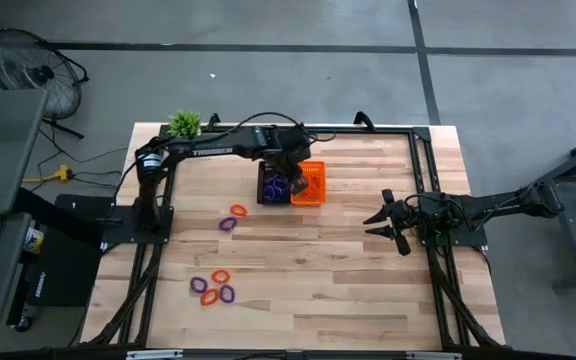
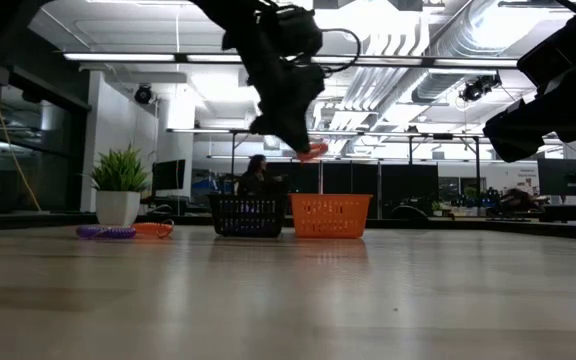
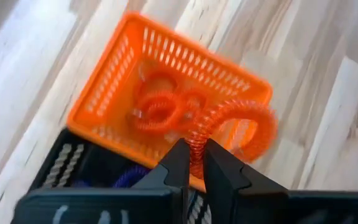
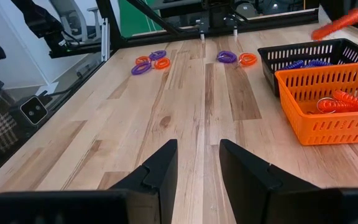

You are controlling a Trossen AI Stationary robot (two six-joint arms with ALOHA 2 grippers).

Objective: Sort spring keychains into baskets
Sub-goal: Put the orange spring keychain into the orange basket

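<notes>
At the table's far left corner stands a small green potted plant in a white pot. On the bare light wooden tabletop, towards the left, lie two loose groups of small coiled spring keychains: a nearer cluster of purple and orange-red loops and, farther in, a pair, one orange-red and one purple.

The left arm reaches from its base on the left across to the middle of the far side, where the left gripper hangs above the two baskets. Its two dark fingers are pinched to a narrow gap, clamped on a single orange-red coiled spring keychain that curls out past the fingertips, held in the air over the bright orange plastic mesh basket. In the low view that keychain shows clear above the basket's rim, not touching it. Several orange-red coils already lie inside the orange basket. Touching its left side stands the black plastic mesh basket, with purple coils inside.

Well to the right, near the table's right edge, the right gripper waits raised clear above the wood, its fingers spread moderately apart with nothing between them, pointing towards the baskets.
</notes>
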